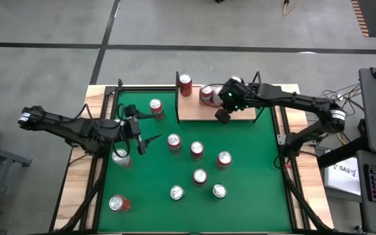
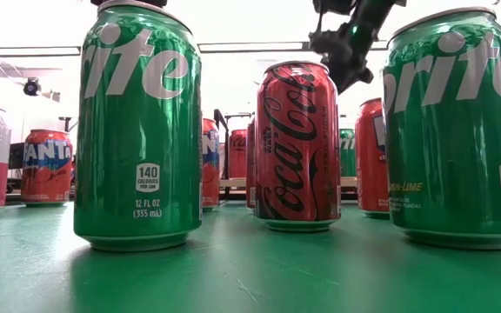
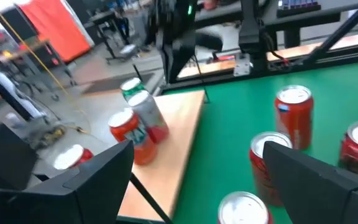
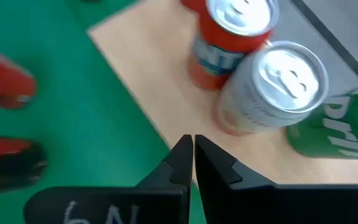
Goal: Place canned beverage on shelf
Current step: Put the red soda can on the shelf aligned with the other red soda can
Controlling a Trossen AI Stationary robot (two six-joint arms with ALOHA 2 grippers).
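The shelf, a tan wooden board, lies at the far middle of the green table. On it stand a red can and, close together, an orange can, a silver-topped pale can and a green Sprite can. My right gripper hovers shut over the shelf's near edge, just short of these cans, and touches nothing. My left gripper hangs open over the table's left part with nothing between its fingers, and the shelf shows ahead of it.
Several more cans stand upright on the green felt: one by the left gripper, one under the left arm, a group in the middle and one at the near left. Two Sprite cans and a Coke can stand close to the low camera.
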